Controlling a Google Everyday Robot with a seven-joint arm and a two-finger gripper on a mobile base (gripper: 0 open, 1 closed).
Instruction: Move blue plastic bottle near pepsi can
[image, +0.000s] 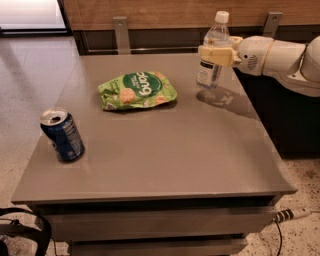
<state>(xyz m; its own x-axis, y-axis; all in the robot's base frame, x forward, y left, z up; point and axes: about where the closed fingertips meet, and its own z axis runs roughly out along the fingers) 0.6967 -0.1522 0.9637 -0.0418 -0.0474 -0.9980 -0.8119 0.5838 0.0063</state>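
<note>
Claw (213, 55) clasps blue plastic bottle (216, 36) around its middle.

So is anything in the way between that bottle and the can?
Yes. The gripper holds the blue plastic bottle at the far right of the table; the pepsi can stands near left. The green snack bag lies flat about on the straight line between them.
</note>
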